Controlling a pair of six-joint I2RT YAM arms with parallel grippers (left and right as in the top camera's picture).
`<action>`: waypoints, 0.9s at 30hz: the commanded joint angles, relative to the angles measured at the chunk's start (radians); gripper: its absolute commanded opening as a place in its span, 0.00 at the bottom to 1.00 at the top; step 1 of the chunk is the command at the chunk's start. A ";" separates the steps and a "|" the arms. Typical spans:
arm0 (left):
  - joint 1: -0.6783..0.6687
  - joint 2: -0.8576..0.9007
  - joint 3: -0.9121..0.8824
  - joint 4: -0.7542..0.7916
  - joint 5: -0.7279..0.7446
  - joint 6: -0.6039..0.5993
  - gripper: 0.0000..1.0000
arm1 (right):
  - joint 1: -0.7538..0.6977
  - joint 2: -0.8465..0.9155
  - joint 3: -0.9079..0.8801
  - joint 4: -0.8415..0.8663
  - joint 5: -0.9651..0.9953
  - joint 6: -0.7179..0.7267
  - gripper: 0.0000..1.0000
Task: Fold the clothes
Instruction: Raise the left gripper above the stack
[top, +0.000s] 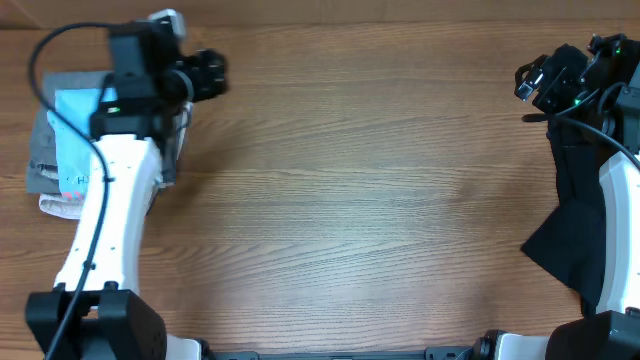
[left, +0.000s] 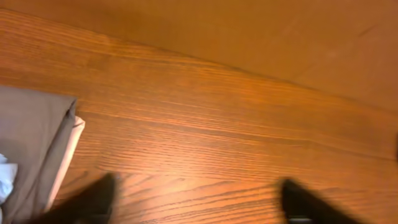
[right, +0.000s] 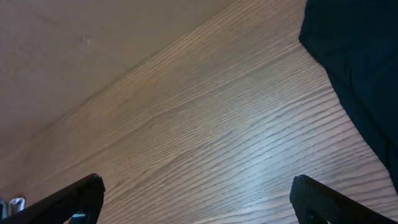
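The table (top: 350, 200) is light wood with a long, streaky grain, matte, and fills nearly the whole view. At the near edge stand the two arm bases, black blocks with white limbs rising from them.

On the right side a dark cloth (top: 575, 220) lies slack and creased, its ragged point reaching in over the wood; the right arm passes above it. The right gripper (right: 199, 208) hangs over bare wood just beside that cloth, jaws wide, nothing between them.

On the left side, a small stack sits under the left arm, which hides much of it: a white cloth (top: 55, 205) peeks out at the near edge, then a flat gray cloth (left: 31, 137) with a squared corner, and the shirt (top: 75, 115), light blue, lies folded on top. The left gripper (left: 199, 208) hangs past the stack over bare wood, jaws wide and empty.

Beyond the far edge is a plain tan wall (right: 62, 50).
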 joint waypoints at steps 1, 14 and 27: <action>-0.050 0.016 -0.002 0.000 -0.209 -0.008 1.00 | 0.000 -0.004 -0.003 0.003 0.001 0.000 1.00; -0.077 0.024 -0.002 -0.003 -0.206 -0.009 1.00 | 0.000 -0.004 -0.003 0.003 0.001 0.000 1.00; -0.077 0.024 -0.002 -0.003 -0.206 -0.009 1.00 | 0.012 -0.061 -0.010 -0.002 0.001 0.000 1.00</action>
